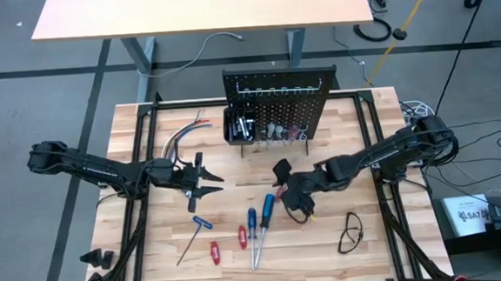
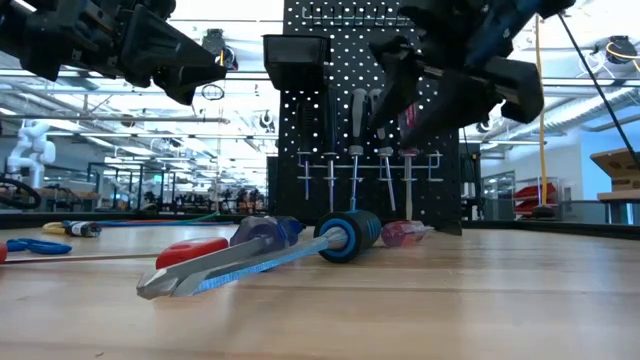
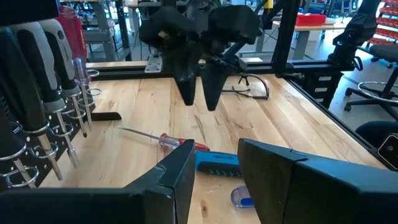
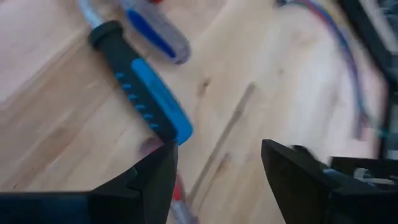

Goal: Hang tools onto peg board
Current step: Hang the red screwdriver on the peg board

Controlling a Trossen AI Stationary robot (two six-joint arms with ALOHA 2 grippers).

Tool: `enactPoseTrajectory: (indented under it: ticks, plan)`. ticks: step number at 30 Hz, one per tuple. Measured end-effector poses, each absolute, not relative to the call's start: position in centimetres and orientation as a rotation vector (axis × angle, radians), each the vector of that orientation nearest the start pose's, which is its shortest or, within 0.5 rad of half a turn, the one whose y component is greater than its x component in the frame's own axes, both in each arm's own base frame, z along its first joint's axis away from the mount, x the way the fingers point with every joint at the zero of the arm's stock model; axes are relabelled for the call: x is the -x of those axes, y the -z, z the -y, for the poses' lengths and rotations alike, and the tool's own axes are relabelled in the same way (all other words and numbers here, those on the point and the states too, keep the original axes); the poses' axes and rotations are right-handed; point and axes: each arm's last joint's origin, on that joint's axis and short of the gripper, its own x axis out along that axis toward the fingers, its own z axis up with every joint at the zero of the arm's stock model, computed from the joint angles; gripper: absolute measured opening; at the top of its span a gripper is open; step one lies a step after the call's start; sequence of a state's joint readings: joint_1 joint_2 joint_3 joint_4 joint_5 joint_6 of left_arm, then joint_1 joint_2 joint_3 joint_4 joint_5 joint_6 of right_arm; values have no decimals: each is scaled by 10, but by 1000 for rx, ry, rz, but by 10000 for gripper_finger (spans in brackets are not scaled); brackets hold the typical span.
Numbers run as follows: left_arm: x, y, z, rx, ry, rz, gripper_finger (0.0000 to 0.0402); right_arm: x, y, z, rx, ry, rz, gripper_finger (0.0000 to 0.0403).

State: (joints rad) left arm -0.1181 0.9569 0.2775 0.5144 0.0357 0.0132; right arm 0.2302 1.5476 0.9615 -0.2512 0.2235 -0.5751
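The black peg board (image 1: 278,99) stands upright at the table's far middle, with several tools hanging in its hooks (image 2: 356,150) and a small black bin (image 1: 239,125). On the table lie a blue-and-black screwdriver (image 1: 266,211), a clear-blue one (image 1: 252,223), two red-handled tools (image 1: 242,237), a T-handle key (image 1: 195,234) and a small red screwdriver (image 3: 166,142). My right gripper (image 1: 288,189) is open and empty, above the small red screwdriver (image 4: 177,186), fingers pointing down. My left gripper (image 1: 204,178) is open and empty, left of the tools.
A bundle of coloured wires (image 1: 185,134) lies at the far left of the table. Safety glasses (image 1: 352,232) lie near the right front. Black frame rails (image 1: 139,165) run along both table sides. Another table (image 1: 199,8) stands beyond.
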Motion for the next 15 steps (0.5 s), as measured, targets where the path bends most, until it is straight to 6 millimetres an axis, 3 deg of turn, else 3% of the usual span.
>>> enactPoseTrajectory:
  ticks: [7,15]
  plan:
    - [-190,-196,24,-19,157,-166,130,-325,-189,-45,676,-345,-1004,224]
    - [-190,-195,24,-19,169,-176,130,-348,-173,-43,711,-465,-1165,224]
